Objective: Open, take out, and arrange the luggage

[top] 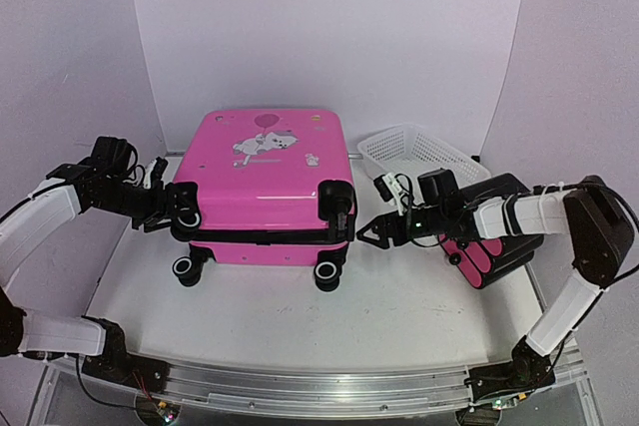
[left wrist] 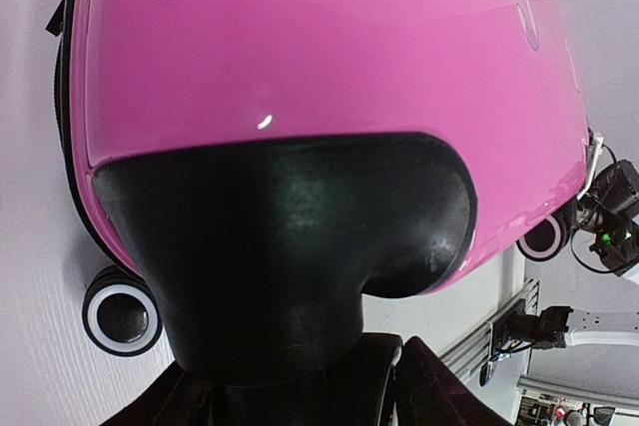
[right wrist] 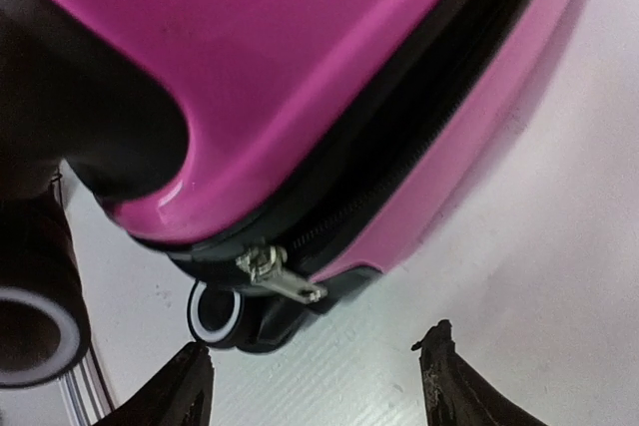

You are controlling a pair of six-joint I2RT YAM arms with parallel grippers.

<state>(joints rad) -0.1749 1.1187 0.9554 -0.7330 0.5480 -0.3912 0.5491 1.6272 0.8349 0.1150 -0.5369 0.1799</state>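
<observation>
Right gripper (right wrist: 315,361) first: fingertips spread wide, nothing between them but bare table (right wrist: 539,207), touching nothing. Just beyond them hangs the silver zip pull (right wrist: 278,273), sitting on the black zip trim at the corner of the luggage (right wrist: 300,57), with a black-and-white wheel (right wrist: 218,313) tucked below it. From above, that gripper points at the suitcase's near right corner, just beside it and apart.

Over to the left gripper (top: 160,209): it is hard against the near left corner, where a black wheel housing (left wrist: 290,246) fills the wrist view. Dark fingers frame the bottom edge, and I cannot tell whether they pinch the housing or only flank it.

The pink case lies flat in the middle of the table, cartoon side up, unzipped. Right of it stand a white mesh basket (top: 384,159) and pink luggage with black sides (top: 494,246)
</observation>
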